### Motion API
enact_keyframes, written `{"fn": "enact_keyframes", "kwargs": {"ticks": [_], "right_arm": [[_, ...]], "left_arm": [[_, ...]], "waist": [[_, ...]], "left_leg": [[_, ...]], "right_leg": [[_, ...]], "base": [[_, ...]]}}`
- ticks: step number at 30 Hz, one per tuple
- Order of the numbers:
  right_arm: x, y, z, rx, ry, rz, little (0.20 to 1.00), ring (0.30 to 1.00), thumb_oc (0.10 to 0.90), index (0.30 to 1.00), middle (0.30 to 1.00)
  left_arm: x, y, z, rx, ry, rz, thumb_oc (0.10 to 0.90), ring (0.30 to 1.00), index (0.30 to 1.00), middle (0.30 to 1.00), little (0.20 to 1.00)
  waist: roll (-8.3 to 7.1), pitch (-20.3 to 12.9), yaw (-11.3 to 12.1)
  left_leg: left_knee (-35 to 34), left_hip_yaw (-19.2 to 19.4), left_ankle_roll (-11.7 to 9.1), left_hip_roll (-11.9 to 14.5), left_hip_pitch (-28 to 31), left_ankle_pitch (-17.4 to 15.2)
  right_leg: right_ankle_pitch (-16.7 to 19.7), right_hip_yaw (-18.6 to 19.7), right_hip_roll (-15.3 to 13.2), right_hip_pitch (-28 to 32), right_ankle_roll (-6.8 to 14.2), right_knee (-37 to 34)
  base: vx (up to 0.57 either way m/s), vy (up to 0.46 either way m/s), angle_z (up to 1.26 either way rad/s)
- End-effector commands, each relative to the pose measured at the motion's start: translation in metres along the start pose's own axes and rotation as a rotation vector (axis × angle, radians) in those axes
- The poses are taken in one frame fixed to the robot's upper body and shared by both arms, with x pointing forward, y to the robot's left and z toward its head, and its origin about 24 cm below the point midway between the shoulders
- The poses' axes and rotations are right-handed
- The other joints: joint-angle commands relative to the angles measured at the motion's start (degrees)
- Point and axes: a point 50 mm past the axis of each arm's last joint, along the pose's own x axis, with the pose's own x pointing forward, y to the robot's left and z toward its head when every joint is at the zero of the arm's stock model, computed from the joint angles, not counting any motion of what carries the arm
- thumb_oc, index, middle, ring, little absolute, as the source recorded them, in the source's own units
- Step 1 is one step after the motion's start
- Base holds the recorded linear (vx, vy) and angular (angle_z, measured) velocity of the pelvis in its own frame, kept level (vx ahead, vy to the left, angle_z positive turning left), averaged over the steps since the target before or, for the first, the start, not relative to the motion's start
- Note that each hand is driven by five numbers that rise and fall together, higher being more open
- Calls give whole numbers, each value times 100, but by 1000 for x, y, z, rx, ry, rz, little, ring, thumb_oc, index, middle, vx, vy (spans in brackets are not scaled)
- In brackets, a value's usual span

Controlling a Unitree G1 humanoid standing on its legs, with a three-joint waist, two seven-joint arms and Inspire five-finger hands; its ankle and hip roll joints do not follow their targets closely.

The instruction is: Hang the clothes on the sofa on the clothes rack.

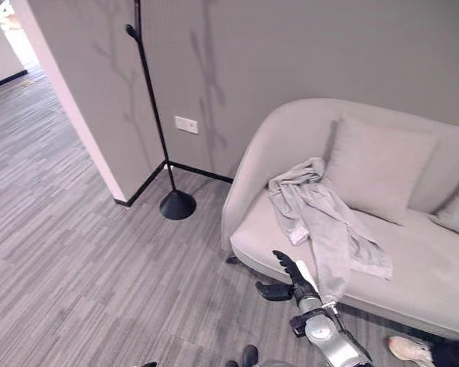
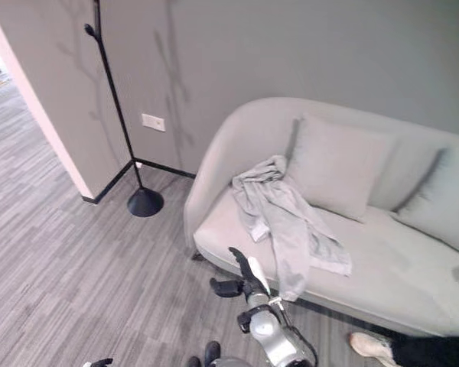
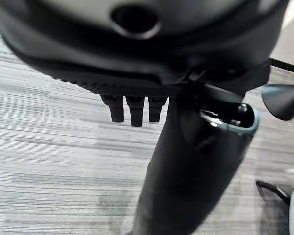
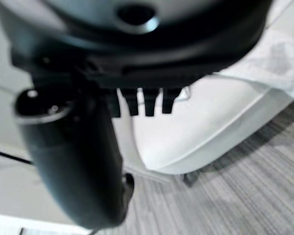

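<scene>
1 grey garment (image 1: 321, 218) is draped over the sofa (image 1: 436, 275) seat, beside a cushion (image 1: 379, 168) | right hand (image 1: 289, 277) is held released, fingers straight, at the sofa's front edge, at 7 o'clock of the garment, not touching it | left hand (image 3: 132, 107) is seen over the floor, fingers straight, nothing held | coat rack (image 1: 157, 115) is stood at 10 o'clock of the sofa, by the wall corner.

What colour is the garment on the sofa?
Light grey garment, close to the sofa's own shade; left eye view shows it best.
</scene>
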Motion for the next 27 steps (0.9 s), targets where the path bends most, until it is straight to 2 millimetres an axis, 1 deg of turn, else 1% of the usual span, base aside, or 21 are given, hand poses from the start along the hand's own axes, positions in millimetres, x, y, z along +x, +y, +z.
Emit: {"fn": "enact_keyframes", "kwargs": {"ticks": [1,2,4,5,6,7,9,10,11,12,13,15,16,17,18,20,22,23,24,25,27], "right_arm": [[13,-31,52,-30,-252,-135,900,900,800,900,900],[10,-38,49,-36,-247,-170,900,900,800,900,900],[8,-39,47,-45,-245,-178,900,900,800,900,900],[5,-45,42,-85,-231,-202,900,900,800,900,900],[3,-54,35,-118,-208,-249,900,900,800,900,900],[3,-54,35,-119,-207,-249,900,900,800,900,900],[3,-61,32,-142,-198,-295,900,900,800,900,900],[4,-63,33,-152,-197,-312,900,900,800,900,900],[4,-63,33,-152,-197,-312,900,900,800,900,900],[8,-66,33,-193,-189,-336,900,900,800,900,900],[11,-65,31,-229,-178,-337,900,900,800,900,900],[17,-69,25,-251,-129,-365,900,900,800,900,900],[20,-72,25,-246,-111,-383,900,900,800,900,900],[20,-72,25,-246,-111,-383,900,900,800,900,900],[24,-77,20,-303,-69,-405,900,900,800,900,900],[27,-78,20,-311,-58,-412,900,900,800,900,900],[40,-91,25,-337,-21,-481,900,900,800,900,900],[48,-100,36,-345,-26,-531,900,900,800,900,900],[49,-100,37,-344,-27,-532,900,900,800,900,900],[56,-118,55,-378,-56,-590,900,900,800,900,900],[63,-139,74,-434,-78,-654,900,900,800,900,900]], "left_arm": [[3,-16,44,0,-139,-50,800,900,900,900,900],[3,-16,51,9,-162,-44,800,900,900,900,900],[4,-15,55,9,-177,-40,800,900,900,900,900],[3,-16,68,47,-238,-36,800,900,900,900,900],[2,-19,76,116,-286,-45,800,900,900,900,900],[2,-20,76,117,-285,-45,800,900,900,900,900],[2,-17,76,91,-287,-33,800,900,900,900,900],[2,-16,73,71,-268,-27,800,900,900,900,900],[2,-16,73,71,-268,-27,800,900,900,900,900],[3,-14,63,20,-214,-3,800,900,900,900,900],[3,-15,61,12,-202,2,800,900,900,900,900],[3,-17,60,40,-200,-1,800,900,900,900,900],[3,-16,62,63,-214,-1,800,900,900,900,900],[3,-16,62,63,-215,-1,800,900,900,900,900],[2,-15,60,127,-238,-11,800,900,900,900,900],[2,-11,61,133,-250,-6,800,900,900,900,900],[5,2,68,186,-291,9,800,900,900,900,900],[6,10,79,222,-336,19,800,900,900,900,900],[6,10,79,222,-337,19,800,900,900,900,900],[6,17,92,241,-381,33,800,900,900,900,900],[7,21,102,256,-405,40,800,900,900,900,900]], "waist": [[-212,-17,18],[-216,80,-36],[-228,130,-65],[-244,263,-73],[-259,291,-125],[-255,292,-116],[-265,284,-99],[-253,275,-90],[-257,279,-90],[-167,254,-30],[-133,257,-16],[-82,334,13],[-49,373,29],[-54,376,42],[119,224,181],[102,182,236],[-23,73,442],[-86,88,530],[-78,78,536],[-24,226,496],[111,370,456]], "left_leg": [[597,-486,-185,194,-87,-703],[1015,-299,-379,225,-344,-752],[1405,-214,-480,263,-566,-719],[2175,-61,-655,391,-1053,-463],[2094,155,-631,769,-1236,-464],[2095,159,-632,773,-1225,-473],[1523,240,-553,1067,-1175,-478],[1147,174,-556,1169,-1116,-320],[1127,176,-556,1166,-1100,-309],[513,-57,-612,1380,-1198,60],[44,-173,-676,1444,-1178,327],[-313,-15,-750,1541,-1418,486],[-357,236,-757,1595,-1497,521],[-358,250,-757,1596,-1491,519],[-193,302,-761,1651,-1450,740],[-19,250,-716,1567,-1508,672],[320,348,-545,1361,-1496,458],[418,378,-369,1201,-1363,231],[413,381,-367,1213,-1384,247],[469,334,-164,1084,-1223,70],[528,331,-45,1083,-1163,-18]], "right_leg": [[447,103,-281,1124,568,-1198],[424,-3,-366,1173,540,-1210],[433,-56,-406,1185,523,-1219],[454,-128,-475,1303,474,-1326],[453,-214,-594,1399,515,-1497],[458,-210,-590,1414,515,-1511],[456,-264,-690,1454,580,-1606],[444,-255,-692,1445,595,-1607],[444,-253,-696,1451,595,-1607],[344,-193,-661,1458,620,-1614],[256,-172,-648,1493,601,-1604],[55,-191,-671,1646,591,-1592],[-20,-212,-683,1714,601,-1566],[-24,-199,-687,1711,602,-1561],[-186,-173,-697,1931,673,-1444],[-249,-167,-783,1973,683,-1338],[-313,-199,-982,1962,796,-784],[-282,-180,-1096,1661,981,24],[-269,-174,-1086,1633,979,30],[207,-97,-1227,1000,1181,1207],[631,-128,-1263,434,1286,2082]], "base": [[73,-23,12],[40,-26,26],[18,-19,31],[61,13,24],[68,13,26],[87,38,30],[97,58,38],[92,54,2],[163,120,-4],[193,122,12],[256,166,20],[200,138,3],[132,107,-1],[384,297,17],[405,293,9],[350,231,-19],[377,252,-21],[243,206,-10],[230,286,4],[78,228,9],[117,246,19]]}}
